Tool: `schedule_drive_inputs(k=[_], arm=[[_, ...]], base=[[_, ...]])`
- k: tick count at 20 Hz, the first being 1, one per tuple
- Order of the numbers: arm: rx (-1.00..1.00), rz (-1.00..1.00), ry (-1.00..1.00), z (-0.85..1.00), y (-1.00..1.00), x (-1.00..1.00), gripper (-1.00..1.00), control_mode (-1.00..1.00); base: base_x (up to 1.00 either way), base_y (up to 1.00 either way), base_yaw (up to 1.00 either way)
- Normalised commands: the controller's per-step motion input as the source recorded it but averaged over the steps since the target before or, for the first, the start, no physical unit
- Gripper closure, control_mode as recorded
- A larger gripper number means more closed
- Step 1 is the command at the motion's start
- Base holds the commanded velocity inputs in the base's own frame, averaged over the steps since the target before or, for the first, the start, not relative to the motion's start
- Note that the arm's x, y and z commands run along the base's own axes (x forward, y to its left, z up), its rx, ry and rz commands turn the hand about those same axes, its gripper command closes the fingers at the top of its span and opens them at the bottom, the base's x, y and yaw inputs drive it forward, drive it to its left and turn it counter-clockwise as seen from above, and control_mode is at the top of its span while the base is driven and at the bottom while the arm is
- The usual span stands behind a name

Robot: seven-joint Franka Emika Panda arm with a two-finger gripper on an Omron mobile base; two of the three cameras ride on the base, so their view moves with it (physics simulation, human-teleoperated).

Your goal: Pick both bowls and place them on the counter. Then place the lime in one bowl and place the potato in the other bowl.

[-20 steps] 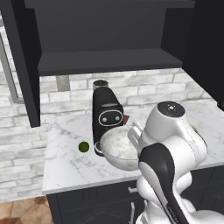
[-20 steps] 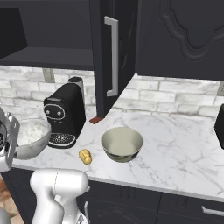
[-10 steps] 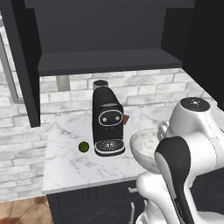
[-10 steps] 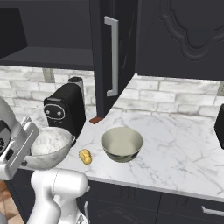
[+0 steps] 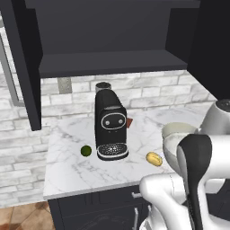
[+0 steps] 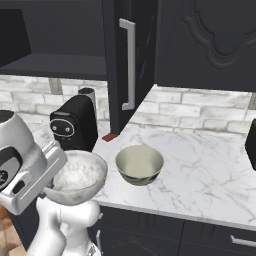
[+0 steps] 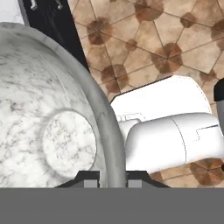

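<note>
My gripper [image 7: 112, 176] is shut on the rim of the white-grey marbled bowl [image 7: 52, 131]. In the right base view the gripper [image 6: 55, 159] holds this bowl [image 6: 77, 175] upright in the air at the front edge of the counter [image 6: 200, 175]. The olive-beige bowl [image 6: 139, 164] stands on the marble just right of it. In the left base view the marbled bowl [image 5: 171, 152] shows beside my arm, with the olive-beige bowl's rim [image 5: 179, 129] behind it. The potato [image 5: 154, 158] lies right of the coffee machine. The lime [image 5: 86, 150] lies left of it.
A black coffee machine [image 5: 110, 126] stands mid-counter under the dark shelf [image 5: 108, 63]. A tall dark cabinet door with a handle [image 6: 127, 65] stands open behind the bowls. A dark appliance [image 6: 251, 142] sits at the counter's far right. Tiled floor [image 7: 166, 39] lies below the hand.
The arm has swung right and toward the counter's front edge, carrying the marbled bowl away from the coffee machine. The potato is uncovered in the left base view and hidden in the right.
</note>
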Motion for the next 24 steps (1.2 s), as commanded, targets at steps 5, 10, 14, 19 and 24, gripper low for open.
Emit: schedule_drive_inputs(k=[5, 10, 14, 19, 24], arm=[[0.00, -0.19, -0.32, -0.33, -0.06, -0.68, 1.00, -1.00], [0.00, -0.15, -0.23, -0.46, 0.00, -0.74, 1.00, -1.00], [0.01, -0.13, -0.06, -0.28, -0.24, -0.44, 1.00, -1.00], [0.06, -0.12, -0.02, -0.15, -0.59, -0.23, 1.00, -1.00], [0.05, -0.09, -0.03, -0.11, -0.69, -0.12, 1.00, -1.00]], base=[[0.00, 0.00, 0.00], [0.00, 0.00, 0.00], [0.00, 0.00, 0.00], [0.00, 0.00, 0.00], [0.00, 0.00, 0.00]])
